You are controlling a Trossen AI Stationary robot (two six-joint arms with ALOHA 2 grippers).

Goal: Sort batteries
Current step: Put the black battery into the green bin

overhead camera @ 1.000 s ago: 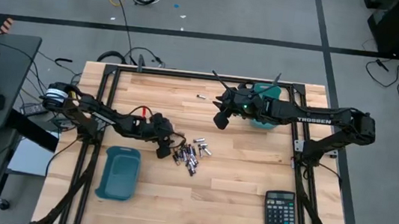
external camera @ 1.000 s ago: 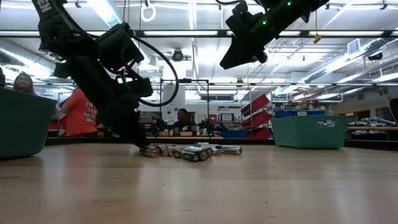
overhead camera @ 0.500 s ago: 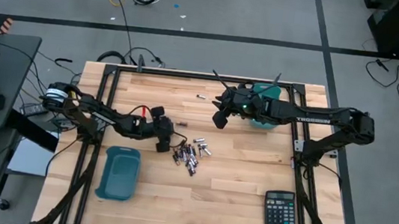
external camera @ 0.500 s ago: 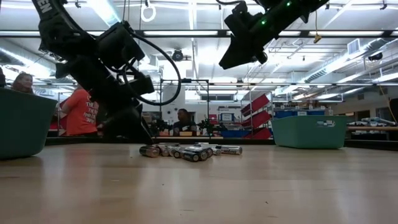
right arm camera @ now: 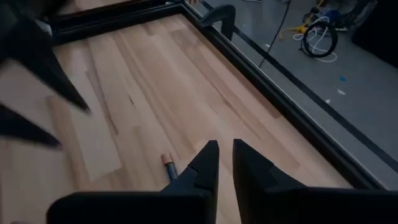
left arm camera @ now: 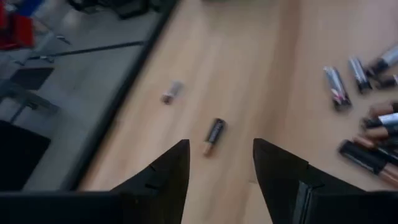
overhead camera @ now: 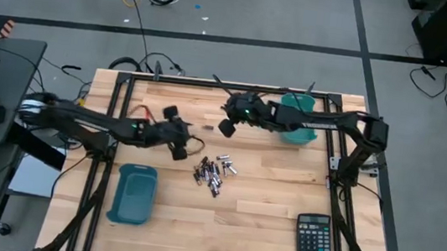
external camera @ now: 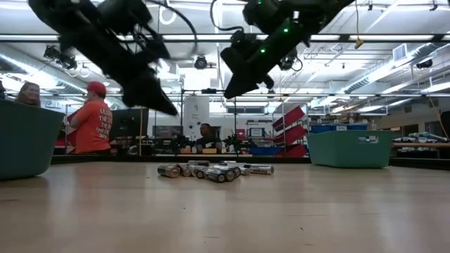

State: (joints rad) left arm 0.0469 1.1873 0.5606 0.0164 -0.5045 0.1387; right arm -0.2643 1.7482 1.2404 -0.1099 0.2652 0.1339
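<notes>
Batteries [overhead camera: 214,175]: small silver-and-black cells, heaped mid-table, with a stray [left arm camera: 213,135] lying apart toward the far edge. Likely rigid, dense for their size, smooth, and prone to roll; best pinched across the barrel, mid-length.

Left gripper [left arm camera: 217,163]: raised above the stray, fingers apart, empty.

Right gripper [right arm camera: 224,160]: raised near the far edge, fingers nearly together, apparently holding nothing.

left claw [left arm camera: 216,163] open | 1 battery [left arm camera: 213,135] below fingers | pile [left arm camera: 367,124] beside
</notes>
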